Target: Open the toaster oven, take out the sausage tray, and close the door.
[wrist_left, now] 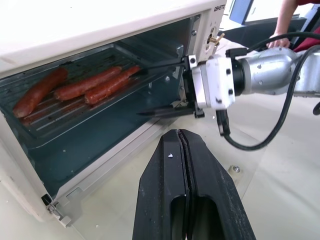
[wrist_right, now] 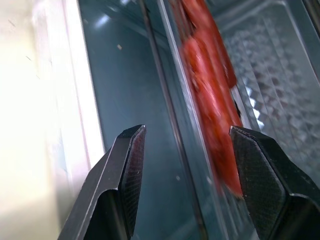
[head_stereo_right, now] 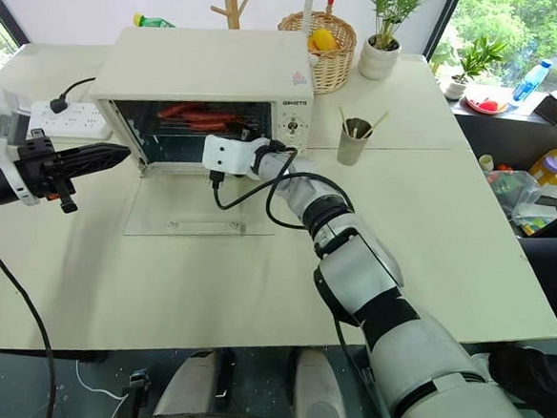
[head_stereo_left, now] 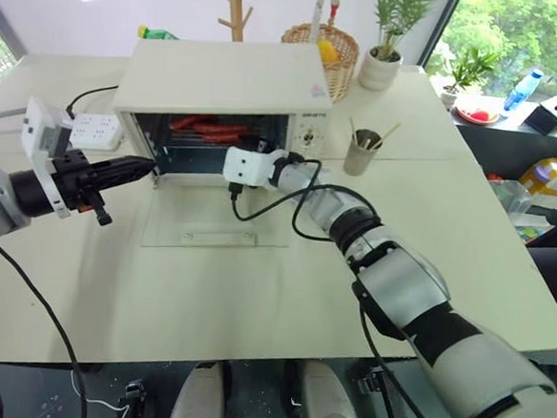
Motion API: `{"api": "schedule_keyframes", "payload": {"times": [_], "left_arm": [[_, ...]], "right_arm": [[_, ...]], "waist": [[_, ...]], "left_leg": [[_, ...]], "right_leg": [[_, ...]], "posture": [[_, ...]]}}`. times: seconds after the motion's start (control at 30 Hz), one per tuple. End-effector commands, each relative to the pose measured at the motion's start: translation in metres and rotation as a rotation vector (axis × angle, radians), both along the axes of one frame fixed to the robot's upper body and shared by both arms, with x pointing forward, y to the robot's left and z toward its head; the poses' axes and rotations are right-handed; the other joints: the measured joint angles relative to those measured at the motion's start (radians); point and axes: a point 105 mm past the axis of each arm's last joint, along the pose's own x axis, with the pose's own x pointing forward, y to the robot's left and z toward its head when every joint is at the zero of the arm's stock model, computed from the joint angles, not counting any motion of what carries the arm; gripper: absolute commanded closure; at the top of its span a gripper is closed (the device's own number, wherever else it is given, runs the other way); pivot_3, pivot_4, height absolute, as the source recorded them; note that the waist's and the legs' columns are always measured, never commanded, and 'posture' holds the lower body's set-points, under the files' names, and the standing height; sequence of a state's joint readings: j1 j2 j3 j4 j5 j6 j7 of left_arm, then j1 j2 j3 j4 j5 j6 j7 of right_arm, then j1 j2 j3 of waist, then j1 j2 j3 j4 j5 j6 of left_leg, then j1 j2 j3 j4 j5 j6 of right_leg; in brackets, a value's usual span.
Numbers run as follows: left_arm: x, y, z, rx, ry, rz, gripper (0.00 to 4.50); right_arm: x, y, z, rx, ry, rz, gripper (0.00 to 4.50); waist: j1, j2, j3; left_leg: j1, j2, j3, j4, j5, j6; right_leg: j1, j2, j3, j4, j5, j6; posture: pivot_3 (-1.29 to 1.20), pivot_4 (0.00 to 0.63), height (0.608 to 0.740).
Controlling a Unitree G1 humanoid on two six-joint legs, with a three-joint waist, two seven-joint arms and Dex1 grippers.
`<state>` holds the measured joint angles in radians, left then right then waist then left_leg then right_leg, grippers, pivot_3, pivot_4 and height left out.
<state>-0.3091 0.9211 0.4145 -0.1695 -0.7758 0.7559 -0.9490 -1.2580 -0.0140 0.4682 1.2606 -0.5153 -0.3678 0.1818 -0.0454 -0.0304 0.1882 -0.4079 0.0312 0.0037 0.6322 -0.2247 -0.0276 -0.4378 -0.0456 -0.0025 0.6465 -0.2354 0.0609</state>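
Three glossy sausages (wrist_left: 75, 87) on ribbed metal sausage tray (wrist_left: 50, 112); right claw (wrist_right: 182, 175) released, left claw (wrist_left: 181, 165) clenched empty.

Cream toaster oven (head_stereo_left: 221, 76), door (head_stereo_left: 216, 219) flat open, sausage tray (wrist_left: 75, 100) inside

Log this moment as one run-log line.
door: open flat | sausage tray: inside toaster oven | right gripper: open, reaching in | left gripper: shut, beside opening

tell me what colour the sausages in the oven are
Reddish-brown sausages, seen best in the left wrist view.
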Motion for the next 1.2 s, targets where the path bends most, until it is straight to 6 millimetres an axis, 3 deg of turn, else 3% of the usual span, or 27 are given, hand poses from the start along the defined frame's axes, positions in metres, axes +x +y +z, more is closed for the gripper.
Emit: {"api": "schedule_keyframes", "payload": {"times": [0.03,0.27,0.43,0.47,0.83,1.2], "left_arm": [[-0.003,0.001,0.011,0.004,-0.050,0.003,4.50],[-0.005,0.001,0.011,0.006,-0.050,0.012,4.50],[-0.006,0.002,0.011,0.006,-0.054,0.019,4.50],[-0.006,0.002,0.012,0.006,-0.054,0.020,4.50],[-0.004,0.001,0.012,-0.005,-0.059,0.018,4.50],[0.016,-0.006,0.021,-0.021,-0.086,-0.020,4.50]], "right_arm": [[0.003,0.006,0.017,-0.011,-0.075,-0.013,1.77],[0.009,0.004,0.016,-0.053,-0.103,-0.089,1.77],[0.013,0.001,0.021,-0.070,-0.136,-0.120,3.86],[0.014,0.000,0.022,-0.073,-0.140,-0.123,4.48],[0.011,0.005,0.025,-0.064,-0.156,-0.097,4.48],[0.006,0.012,0.033,-0.075,-0.173,-0.040,4.48]], "waist": [[0.000,0.000,0.000],[0.000,0.000,0.000],[0.000,0.000,0.000],[0.000,0.000,0.000],[0.000,-0.002,-0.001],[0.000,-0.002,-0.001]], "left_leg": [[0.000,0.000,0.000,0.000,0.000,0.000],[0.000,0.000,0.000,0.000,0.000,0.000],[0.000,0.000,0.000,-0.001,0.000,0.000],[0.000,0.000,0.000,-0.001,0.000,0.000],[0.000,0.000,0.000,-0.001,0.000,0.000],[0.000,0.000,0.000,-0.001,0.000,0.000]], "right_leg": [[0.000,0.000,0.000,0.000,0.000,0.000],[0.000,-0.001,0.000,0.000,0.000,0.000],[-0.001,-0.001,0.000,0.000,0.000,0.000],[-0.001,-0.001,0.000,0.000,0.000,0.000],[-0.001,0.000,0.000,0.000,0.000,-0.001],[-0.001,0.000,0.000,0.000,0.000,-0.001]], "posture": [[0.00,0.150,0.740],[0.00,0.150,0.740],[0.00,0.150,0.740],[0.00,0.150,0.740],[0.00,0.150,0.740],[0.00,0.150,0.740]]}}
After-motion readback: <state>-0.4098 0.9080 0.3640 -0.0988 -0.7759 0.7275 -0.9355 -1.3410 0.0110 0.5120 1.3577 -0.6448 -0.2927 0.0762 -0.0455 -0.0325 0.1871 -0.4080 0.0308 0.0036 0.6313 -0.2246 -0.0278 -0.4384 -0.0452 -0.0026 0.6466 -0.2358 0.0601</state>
